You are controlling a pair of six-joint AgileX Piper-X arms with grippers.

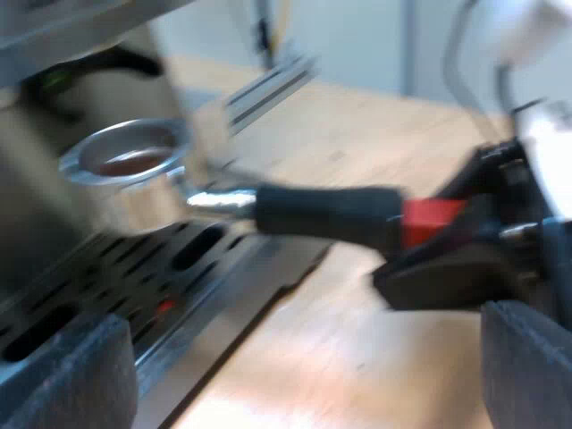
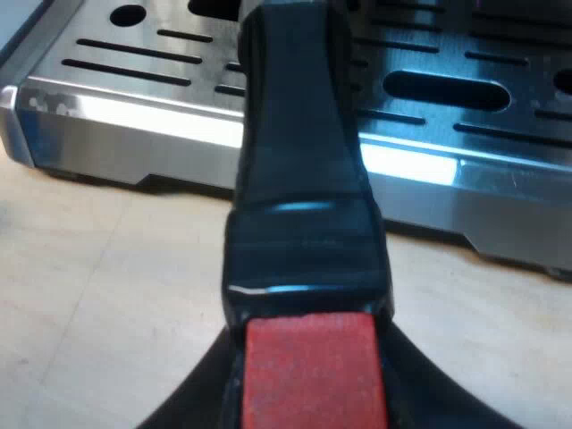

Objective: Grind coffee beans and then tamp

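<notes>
Holder sits at the espresso machine front, basket above the drip tray with something brown inside, likely grounds but hard to be sure. Can't tell whether the basket is seated in the machine or just held against it. The dark handle runs from the basket straight out away from the machine over the tray edge and wooden table, finishing in the red end. Right gripper is clamped on that end, a black finger on each side of the red and pinching it. In the right wrist view the handle's long axis points dead ahead from the jaws toward the tray slots. So any push in or pull out would likely go along that same line with no re-aiming. Left gripper has jaws spread wide with nothing between them. It hangs low by the tray, well apart from the holder, with the handle lying crosswise ahead of it. Right arm is plainly the nearer one — it already has the holder — while the left looks free for the tamp step. Probable risk: twisting the basket off level and spilling the contents.
</notes>
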